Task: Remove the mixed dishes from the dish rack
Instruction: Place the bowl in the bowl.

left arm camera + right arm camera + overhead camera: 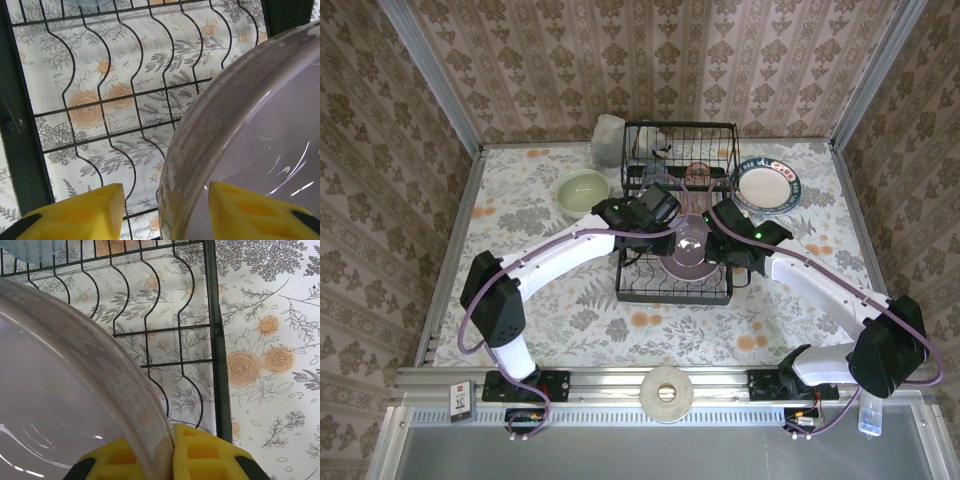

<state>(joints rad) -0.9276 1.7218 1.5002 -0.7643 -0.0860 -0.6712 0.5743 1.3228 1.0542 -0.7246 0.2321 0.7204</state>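
I am gripping the lavender bowl (688, 245) with my right claw (167, 446), its yellow pads pinched tight on the rim. My left claw (167, 200) is straddling the opposite rim with its jaws apart, one pad inside the bowl and one outside, not clamped. The bowl is sitting over the lower tier of the dish rack (675, 295); I cannot tell whether it is lifted free of the wires.

I am judging the job as partly done. The pale green bowl (583, 192) and the white plate with dark patterned rim (767, 185) are lying out on the table (520, 260), one on each side of the rack. A pink tumbler (698, 176) is waiting in the upper tier beside other dishes too crowded to sort out.

I am finding no readable brand or label on any dish; the small tag (462, 398) on the near rail is too small to read.
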